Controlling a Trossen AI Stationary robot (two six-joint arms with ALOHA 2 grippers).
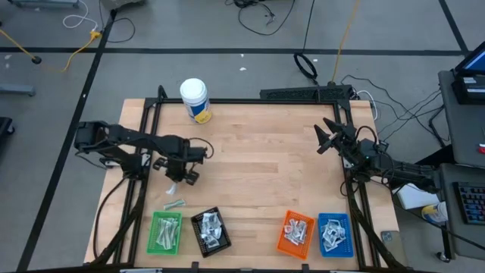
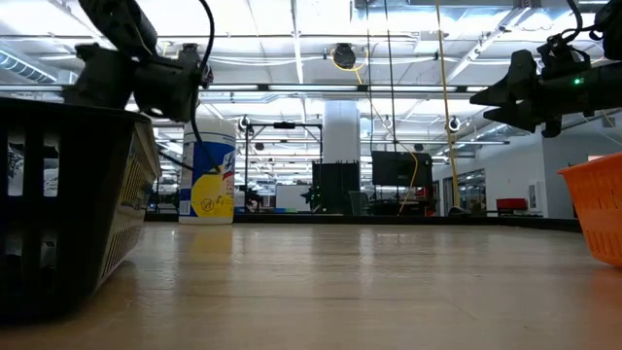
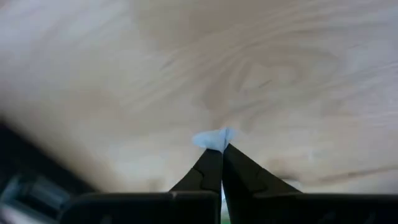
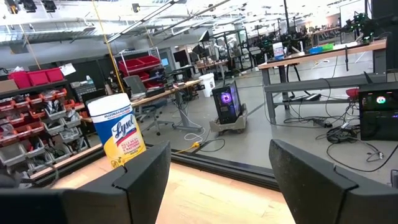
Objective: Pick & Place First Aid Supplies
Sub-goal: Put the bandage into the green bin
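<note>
The table (image 1: 258,159) is pale wood, smooth with a soft sheen. The trays (image 1: 166,231) look like perforated plastic (matt), the bottle (image 1: 195,99) glossy plastic.

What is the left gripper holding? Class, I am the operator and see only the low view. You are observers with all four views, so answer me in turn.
Observer: The left wrist view shows the left gripper shut on the edge of a small pale blue-white packet.
Operator: Are any supplies loose on the table?
Observer: In the high view, one pale strip lies on the wood just beyond the green tray.
Operator: Where is the other arm?
Observer: The right gripper waits open near the table's right edge, holding nothing.
</note>
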